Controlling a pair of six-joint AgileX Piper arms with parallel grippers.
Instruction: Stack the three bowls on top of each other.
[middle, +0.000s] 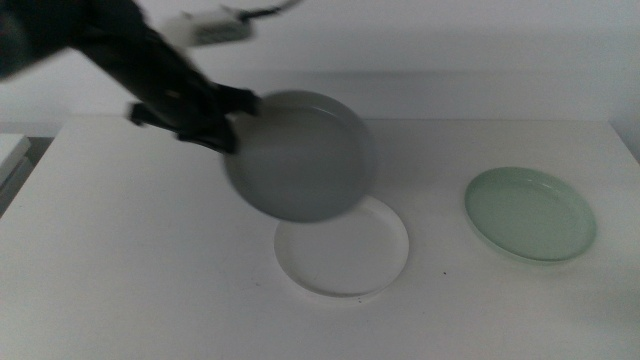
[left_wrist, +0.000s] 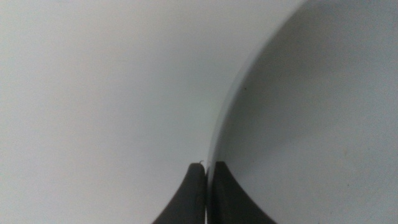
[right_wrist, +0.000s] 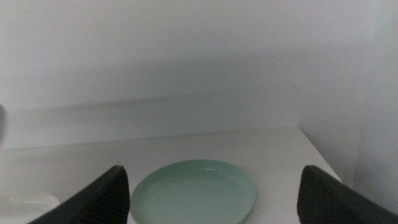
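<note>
My left gripper (middle: 232, 118) comes in from the upper left and is shut on the rim of the grey-blue bowl (middle: 300, 156), which hangs tilted in the air, partly over the white bowl (middle: 345, 250). The white bowl lies flat on the table at centre. In the left wrist view the two jaws pinch the grey-blue bowl's (left_wrist: 311, 118) thin edge at my left gripper (left_wrist: 207, 167). The mint green bowl (middle: 529, 213) rests on the table at the right. The right wrist view shows the green bowl (right_wrist: 193, 193) between the wide-apart jaws of my right gripper (right_wrist: 214, 193), open, held back from it.
The white table (middle: 120, 250) spreads wide to the left and front. Its right edge (middle: 625, 150) runs close to the green bowl. A pale wall stands behind the table.
</note>
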